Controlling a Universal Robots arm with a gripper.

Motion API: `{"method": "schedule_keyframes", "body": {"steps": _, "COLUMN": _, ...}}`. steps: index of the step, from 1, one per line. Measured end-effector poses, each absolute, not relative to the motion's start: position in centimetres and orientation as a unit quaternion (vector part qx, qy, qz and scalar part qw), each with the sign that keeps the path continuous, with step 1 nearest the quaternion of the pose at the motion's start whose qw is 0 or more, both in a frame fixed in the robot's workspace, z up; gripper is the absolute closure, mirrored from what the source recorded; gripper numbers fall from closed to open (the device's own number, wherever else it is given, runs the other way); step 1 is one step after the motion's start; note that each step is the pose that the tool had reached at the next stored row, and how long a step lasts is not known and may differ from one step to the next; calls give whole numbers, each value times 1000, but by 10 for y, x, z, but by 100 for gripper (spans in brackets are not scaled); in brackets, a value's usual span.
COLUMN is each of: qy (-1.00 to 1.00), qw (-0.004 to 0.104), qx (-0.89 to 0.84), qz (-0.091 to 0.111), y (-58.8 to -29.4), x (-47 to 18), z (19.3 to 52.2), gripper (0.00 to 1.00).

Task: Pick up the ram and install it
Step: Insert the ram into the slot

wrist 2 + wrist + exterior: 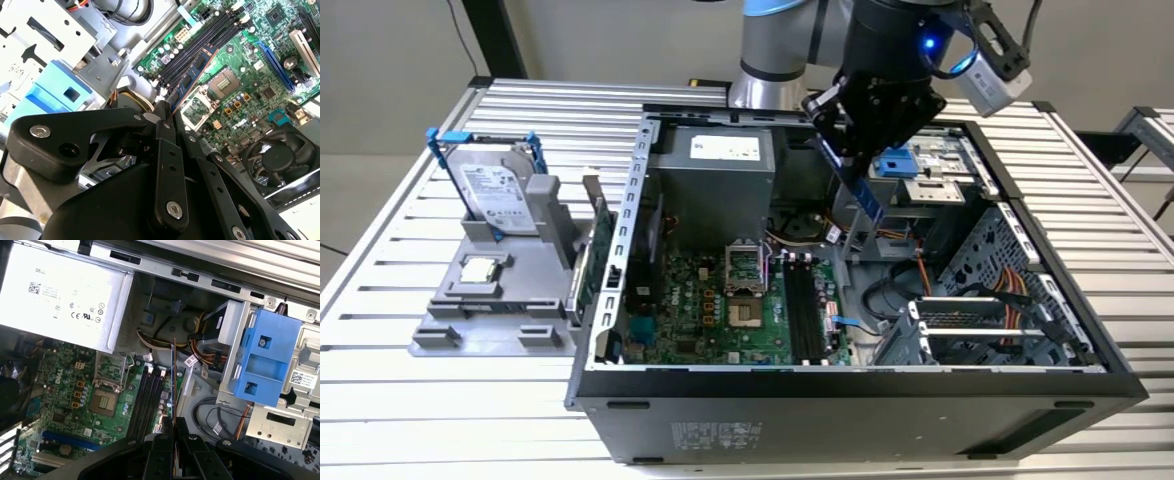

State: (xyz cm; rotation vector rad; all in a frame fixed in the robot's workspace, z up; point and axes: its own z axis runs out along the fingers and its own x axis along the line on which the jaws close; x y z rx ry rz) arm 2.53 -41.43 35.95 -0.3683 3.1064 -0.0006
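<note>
Your tool [851, 150] pinches the ram [863, 200] by the middle of its long upper edge. The stick hangs upright over the open computer case [854, 405] on the desk [400, 400]. It is above the far part of the motherboard [707, 310], clear of the black slots [803, 312].

We read this as robotics lab / test cell, not office or home. Evidence: industrial robot arm [771, 55] over bench; bench = ribbed alu-profile table [440, 410], second like it [1150, 135] at exterior view's right edge. PC tower [854, 425] on its side, panel off, mobo [720, 315] exposed. Grey parts fixture [487, 325] holds hard drive [494, 195] + CPU [480, 268] in own slots. Bare wall [387, 60] behind.
</note>
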Motion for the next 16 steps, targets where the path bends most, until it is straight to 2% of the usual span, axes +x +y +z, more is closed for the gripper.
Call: {"method": "schedule_keyframes", "body": {"steps": 16, "qy": 995, "qw": 7, "qx": -104, "qz": 0, "y": -416, "x": 25, "z": 352, "gripper": 100}}
